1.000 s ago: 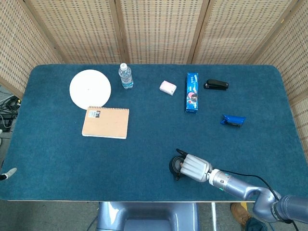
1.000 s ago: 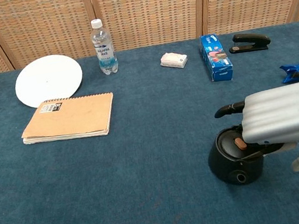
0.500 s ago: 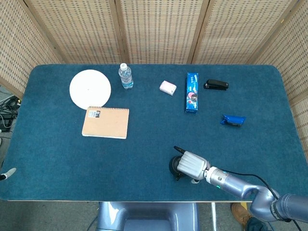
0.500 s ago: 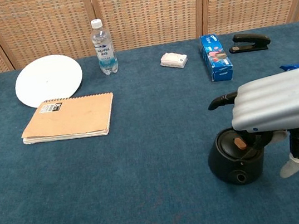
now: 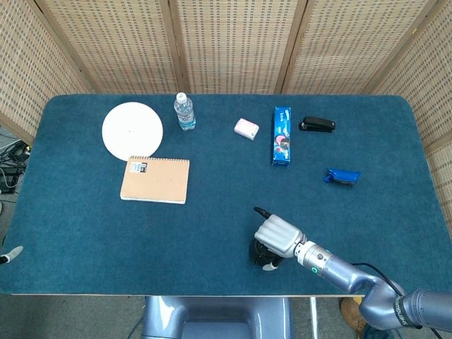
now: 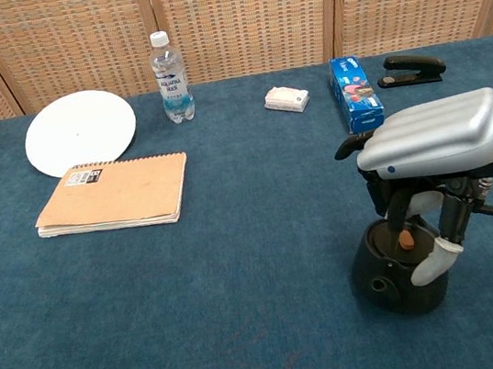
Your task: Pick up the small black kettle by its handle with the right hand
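Readable writing is scarce: a white label with blue print on the water bottle (image 6: 170,75), too small to make out, and a small black-and-white sticker in the far-left corner of the notebook (image 6: 115,194), also illegible. Colourful print on the blue box (image 6: 356,94) at far right, words not legible.

Near right on the blue table (image 5: 106,233): the small black kettle (image 6: 398,266), upright, with a small orange knob on its lid. Directly above it, the right hand (image 6: 429,166), silver back uppermost, fingers (image 6: 436,259) curled down over the kettle's rim; one white fingertip lies against the kettle's near-right side. Grip looks closed on the rim, with no handle to be seen.

Compared with a second ago: hand raised higher over the kettle and tipped, fingers now pointing down instead of lying flat beside the lid; kettle shifted slightly nearer, its spout hole now toward the left.

Left hand out of sight in the chest view; only its fingertip shows at the left edge of the head view.

Elsewhere, unchanged: white plate (image 6: 80,130) far left, pink-and-white packet (image 6: 287,99), black stapler (image 6: 412,70) far right, blue wrapper (image 5: 342,176) seen from the head.
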Controlling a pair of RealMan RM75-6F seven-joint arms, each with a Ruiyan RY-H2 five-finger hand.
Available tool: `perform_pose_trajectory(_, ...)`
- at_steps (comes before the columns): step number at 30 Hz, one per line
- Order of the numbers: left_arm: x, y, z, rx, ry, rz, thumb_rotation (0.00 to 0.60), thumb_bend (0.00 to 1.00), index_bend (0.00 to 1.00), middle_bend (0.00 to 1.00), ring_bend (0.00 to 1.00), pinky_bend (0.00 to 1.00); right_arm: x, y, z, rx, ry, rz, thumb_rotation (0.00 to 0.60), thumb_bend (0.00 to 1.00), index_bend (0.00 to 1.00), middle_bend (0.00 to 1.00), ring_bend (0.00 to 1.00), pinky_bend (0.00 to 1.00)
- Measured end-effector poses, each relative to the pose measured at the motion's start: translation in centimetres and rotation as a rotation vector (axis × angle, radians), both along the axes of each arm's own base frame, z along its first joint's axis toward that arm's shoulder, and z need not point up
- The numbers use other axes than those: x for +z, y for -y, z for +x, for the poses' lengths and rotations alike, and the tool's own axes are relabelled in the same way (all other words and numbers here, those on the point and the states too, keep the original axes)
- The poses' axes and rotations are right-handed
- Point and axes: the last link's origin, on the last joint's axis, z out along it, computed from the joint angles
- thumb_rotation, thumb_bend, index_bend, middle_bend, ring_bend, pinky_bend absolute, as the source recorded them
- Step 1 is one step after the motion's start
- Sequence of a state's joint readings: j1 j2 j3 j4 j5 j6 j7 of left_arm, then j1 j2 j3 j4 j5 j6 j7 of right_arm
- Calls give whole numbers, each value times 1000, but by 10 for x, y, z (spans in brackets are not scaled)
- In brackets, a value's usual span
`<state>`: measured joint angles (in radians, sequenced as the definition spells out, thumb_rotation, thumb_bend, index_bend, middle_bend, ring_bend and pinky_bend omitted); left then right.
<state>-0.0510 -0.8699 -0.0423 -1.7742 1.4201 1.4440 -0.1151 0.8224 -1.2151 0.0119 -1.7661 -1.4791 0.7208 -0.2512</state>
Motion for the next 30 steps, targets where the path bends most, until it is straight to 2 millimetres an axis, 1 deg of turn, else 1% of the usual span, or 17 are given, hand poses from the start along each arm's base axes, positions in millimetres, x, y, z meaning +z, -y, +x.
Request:
perform_pose_trajectory(3, 0, 0, 0, 1, 1, 1, 600, 0, 0, 0, 0, 0, 0, 1, 2, -25, 16, -9, 374, 0, 1000, 1000, 944, 17)
perform_pose_trajectory(7, 1, 0, 0, 0, 4, 2, 600, 0, 0, 0, 0, 0, 0, 2, 2, -49, 17, -33, 369, 0, 1000, 1000, 976, 103)
perform_pose_trajectory(12, 1, 0, -1, 2, 6, 1, 600, 0, 0, 0, 0, 0, 1, 5, 5, -92, 30, -76, 351, 0, 1000, 1000, 999, 186)
perform_pose_trajectory(13, 1, -1, -1, 2, 7, 1, 600, 0, 0, 0, 0, 0, 2, 6, 5, -100, 33, -87, 327, 0, 1000, 1000, 1000, 198)
perform_pose_trajectory(17, 1, -1, -1, 1, 8, -1, 600, 0, 0, 0, 0, 0, 6, 7, 7, -160, 49, -117, 155, 0, 1000, 1000, 1000, 201)
perform_pose_trajectory(18, 1, -1, -1, 1, 8, 0, 600, 0, 0, 0, 0, 0, 7, 7, 8, -180, 54, -123, 142, 0, 1000, 1000, 1000, 203)
perform_pose_trajectory(23, 2, 0, -1, 1, 11, 5, 600, 0, 0, 0, 0, 0, 14, 10, 15, -253, 67, -208, 145, 0, 1000, 1000, 1000, 231)
perform_pose_trajectory(25, 2, 0, -1, 0, 12, 6, 600, 0, 0, 0, 0, 0, 16, 11, 18, -266, 81, -250, 156, 0, 1000, 1000, 1000, 250)
perform_pose_trajectory(27, 3, 0, -1, -1, 12, 6, 600, 0, 0, 0, 0, 0, 16, 10, 21, -288, 96, -267, 179, 0, 1000, 1000, 1000, 274)
perform_pose_trajectory(28, 3, 0, -1, -1, 11, 6, 600, 0, 0, 0, 0, 0, 15, 9, 22, -306, 103, -271, 202, 16, 1000, 1000, 1000, 285)
perform_pose_trajectory(30, 2, 0, -1, -1, 11, 5, 600, 0, 0, 0, 0, 0, 15, 8, 23, -327, 109, -274, 254, 106, 1000, 1000, 1000, 291)
